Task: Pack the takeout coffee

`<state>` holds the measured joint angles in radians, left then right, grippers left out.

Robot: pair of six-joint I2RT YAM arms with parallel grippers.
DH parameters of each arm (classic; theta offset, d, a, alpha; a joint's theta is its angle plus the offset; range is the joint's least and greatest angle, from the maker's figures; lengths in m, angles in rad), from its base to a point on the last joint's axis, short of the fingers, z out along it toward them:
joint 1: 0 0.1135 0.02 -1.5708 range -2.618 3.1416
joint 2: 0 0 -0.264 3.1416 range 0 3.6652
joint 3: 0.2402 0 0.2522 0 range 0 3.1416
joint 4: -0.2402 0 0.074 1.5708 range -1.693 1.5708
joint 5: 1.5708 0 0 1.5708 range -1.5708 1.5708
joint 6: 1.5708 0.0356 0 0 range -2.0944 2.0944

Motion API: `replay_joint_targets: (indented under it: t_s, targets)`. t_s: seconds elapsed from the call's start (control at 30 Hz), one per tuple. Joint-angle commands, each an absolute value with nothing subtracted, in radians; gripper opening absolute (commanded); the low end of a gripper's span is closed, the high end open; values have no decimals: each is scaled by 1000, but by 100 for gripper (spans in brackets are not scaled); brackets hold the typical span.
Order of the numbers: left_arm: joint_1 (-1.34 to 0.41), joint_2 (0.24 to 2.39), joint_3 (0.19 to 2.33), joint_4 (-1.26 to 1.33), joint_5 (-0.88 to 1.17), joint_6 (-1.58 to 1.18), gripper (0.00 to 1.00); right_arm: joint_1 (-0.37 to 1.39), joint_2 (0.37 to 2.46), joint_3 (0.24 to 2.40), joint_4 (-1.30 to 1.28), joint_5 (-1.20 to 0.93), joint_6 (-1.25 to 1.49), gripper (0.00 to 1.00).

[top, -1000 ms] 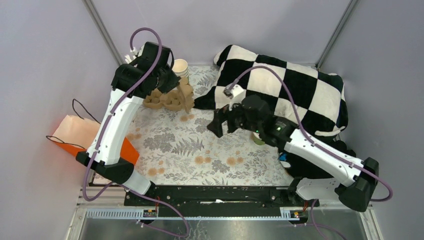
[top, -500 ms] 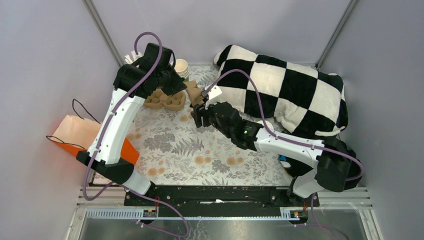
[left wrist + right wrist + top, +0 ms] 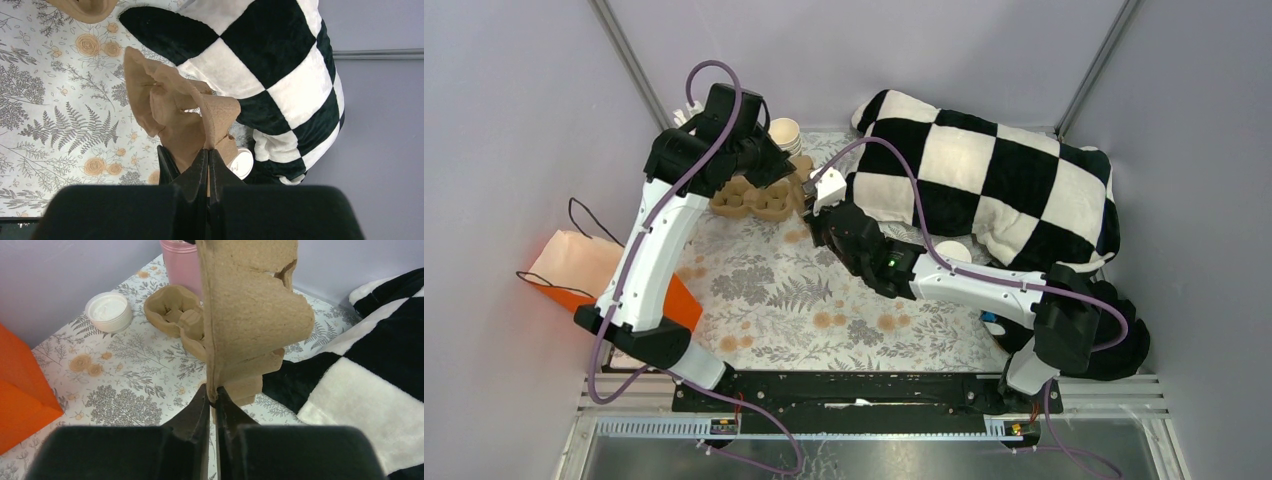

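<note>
The takeout coffee [image 3: 952,250] stands by the checkered pillow, only its white lid showing; the left wrist view catches that lid [image 3: 243,163] behind a held carrier. A brown cardboard cup carrier [image 3: 805,180] hangs on edge between both arms. My left gripper [image 3: 790,172] is shut on one rim of the carrier [image 3: 172,107], its jaws pressed together around the cardboard [image 3: 208,152]. From the side, my right gripper [image 3: 212,396] is shut on the carrier's lower edge [image 3: 250,315].
A second carrier [image 3: 752,200] lies on the floral cloth at the back. A stack of cups [image 3: 786,135] and a stack of white lids [image 3: 107,310] sit near it. An orange paper bag [image 3: 574,265] lies left. The black-and-white pillow [image 3: 994,180] fills the right.
My right arm swung left from beside the coffee to the hanging carrier, and its jaws went from wide open to shut on the lower edge. The left gripper kept its hold.
</note>
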<state>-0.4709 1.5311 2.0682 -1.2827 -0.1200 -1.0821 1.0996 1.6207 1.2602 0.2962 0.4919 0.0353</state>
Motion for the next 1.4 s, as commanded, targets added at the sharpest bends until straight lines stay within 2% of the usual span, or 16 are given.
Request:
replay_joint_targets:
  t_s: [0.0, 0.07, 0.1, 0.2, 0.27, 0.33, 0.43, 0.6, 0.7, 0.73, 0.77, 0.83, 0.93, 1.07, 1.23, 1.37]
  targets:
    - [-470, 1463, 2025, -1245, -137, -1075, 0, 1108, 1585, 1318, 329, 533, 16, 1]
    - [-470, 1425, 1974, -1194, -130, -1052, 2, 1109, 1560, 1308, 309, 524, 21, 0]
    - [-471, 1402, 1952, -1170, -132, -1039, 12, 1109, 1546, 1300, 298, 518, 22, 0]
    - [-470, 1341, 1891, -1121, -162, -961, 52, 1109, 1502, 1272, 235, 498, 36, 0]
    - [-470, 1299, 1869, -1109, -188, -887, 68, 1108, 1465, 1246, 186, 491, 49, 0]
    - [-471, 1268, 1875, -1150, -226, -810, 77, 1109, 1422, 1210, 125, 473, 60, 0]
    - [-471, 1243, 1910, -1284, -323, -732, 80, 1109, 1344, 1155, 24, 426, 81, 0]
    - [-469, 1165, 1960, -1460, -529, -709, 76, 1108, 1213, 1083, -116, 382, 132, 0]
    - [-467, 1060, 1900, -1461, -668, -791, 77, 1108, 1155, 1063, -145, 376, 139, 0]
    - [-462, 1022, 1863, -1461, -728, -843, 86, 1108, 1142, 1063, -154, 378, 135, 0]
    - [-451, 992, 1823, -1461, -782, -905, 90, 1108, 1127, 1065, -162, 382, 132, 0]
    - [-442, 952, 1755, -1460, -855, -1014, 85, 1106, 1114, 1072, -173, 386, 125, 0]
    - [-413, 981, 1708, -1462, -928, -1054, 90, 1103, 1099, 1076, -182, 379, 113, 0]
    - [-231, 1065, 1700, -1459, -948, -1043, 98, 1102, 1083, 1077, -212, 385, 95, 0]
    - [-90, 1147, 1625, -1453, -1007, -1026, 99, 1097, 1056, 1058, -215, 401, 82, 0]
    - [-18, 1169, 1562, -1341, -1013, -942, 99, 1094, 1058, 1070, -233, 407, 73, 0]
